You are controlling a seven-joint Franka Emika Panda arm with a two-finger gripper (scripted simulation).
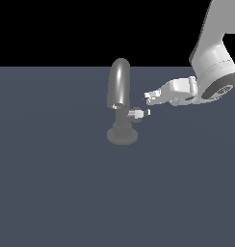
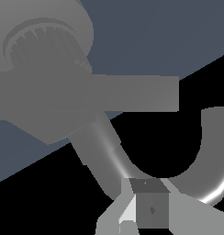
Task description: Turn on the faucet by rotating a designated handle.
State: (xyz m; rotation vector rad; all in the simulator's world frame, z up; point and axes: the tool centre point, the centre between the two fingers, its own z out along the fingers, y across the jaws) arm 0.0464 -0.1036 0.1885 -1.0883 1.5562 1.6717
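The faucet [image 1: 120, 84] stands mid-floor, a glossy grey tap with a tall arched spout on a round base [image 1: 122, 135]. Its handle [image 1: 139, 114] is a short stub with a white tip, pointing toward the exterior view's right. My gripper [image 1: 148, 98] hovers just above that tip and beside the spout, with its fingers pressed together and holding nothing. In the wrist view the handle [image 2: 132, 94] runs as a grey bar from the stem, the curved spout [image 2: 206, 151] lies behind it, and the shut gripper [image 2: 142, 209] shows at the frame edge, apart from both.
A flat dark blue-grey floor [image 1: 52, 193] spreads all around the faucet. My white arm [image 1: 213, 58] comes down from the upper part of the exterior view's right.
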